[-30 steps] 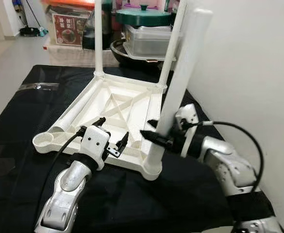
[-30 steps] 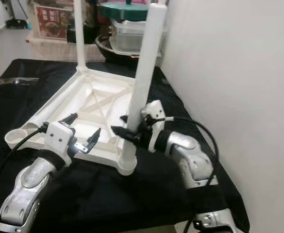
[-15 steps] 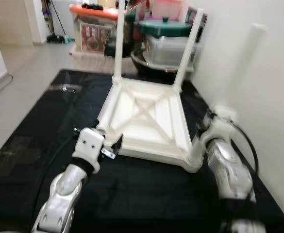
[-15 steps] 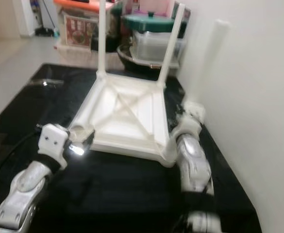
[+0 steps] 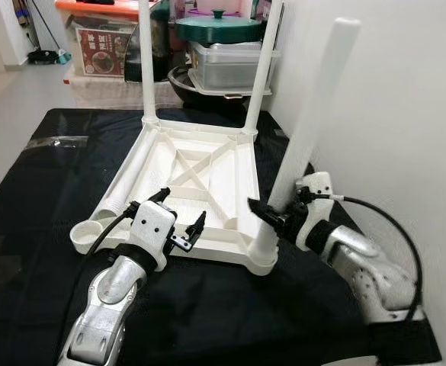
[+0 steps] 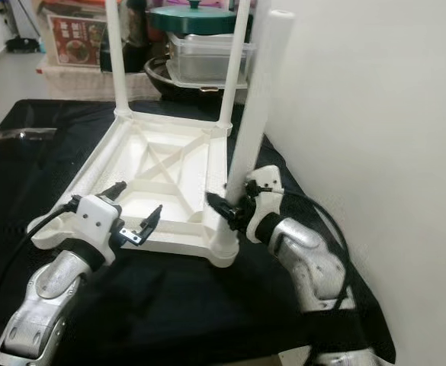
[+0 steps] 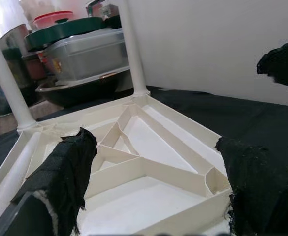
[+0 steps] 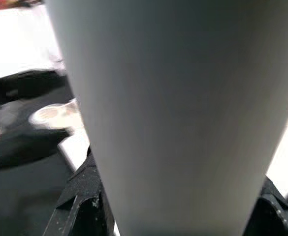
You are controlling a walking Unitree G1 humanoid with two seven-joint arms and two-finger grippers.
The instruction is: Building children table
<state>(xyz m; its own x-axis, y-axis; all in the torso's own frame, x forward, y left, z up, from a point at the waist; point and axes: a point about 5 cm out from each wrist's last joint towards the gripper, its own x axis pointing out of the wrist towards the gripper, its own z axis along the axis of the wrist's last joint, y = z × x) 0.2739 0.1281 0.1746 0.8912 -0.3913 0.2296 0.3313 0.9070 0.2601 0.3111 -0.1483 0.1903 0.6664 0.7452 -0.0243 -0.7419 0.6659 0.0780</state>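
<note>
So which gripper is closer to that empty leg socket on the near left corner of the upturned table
Left. The left gripper hovers open beside the empty socket. The right gripper is across the table, clamped on the leg at the near right corner.

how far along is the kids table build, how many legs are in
Done: two far legs stand in the upturned tabletop. In hand: the right tool grips a third leg seated in the near right corner socket. Left: the near left socket is empty, a fourth leg lies along the left edge, and the left tool hovers open nearby.
</note>
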